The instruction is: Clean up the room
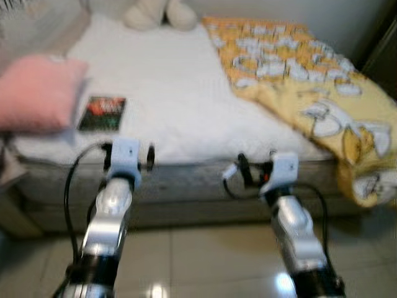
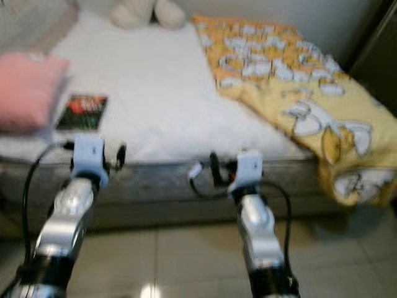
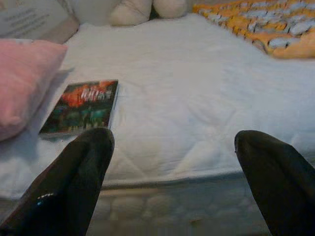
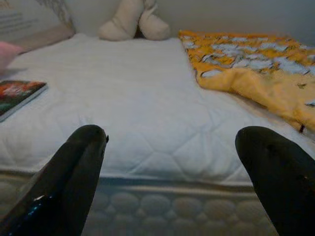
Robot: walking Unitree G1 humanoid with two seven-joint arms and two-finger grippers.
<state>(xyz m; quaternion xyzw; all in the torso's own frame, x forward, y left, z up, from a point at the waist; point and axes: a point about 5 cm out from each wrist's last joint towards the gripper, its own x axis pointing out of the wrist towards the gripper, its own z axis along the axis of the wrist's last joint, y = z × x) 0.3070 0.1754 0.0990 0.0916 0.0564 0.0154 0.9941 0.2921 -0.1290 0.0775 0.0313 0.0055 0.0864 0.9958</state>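
Left eye view looks down over both silver arms at a bed with a white quilted mattress top and a grey padded side, standing on a glossy tiled floor. A book with a dark red and green cover lies flat near the left front corner of the mattress, just beside a pink pillow that sits at the left edge. A yellow blanket with a white pattern is spread in a heap along the right side of the bed and hangs over its near right corner. At the far end a cream soft toy rests against the wall. The left gripper is held in front of the near edge of the bed, its two black fingers spread wide apart with nothing between them; the book lies beyond it, a little to the left. The right gripper is likewise in front of the mattress edge, further right, its fingers spread wide and holding nothing, with the blanket ahead on its right. Both head views are somewhat blurred.
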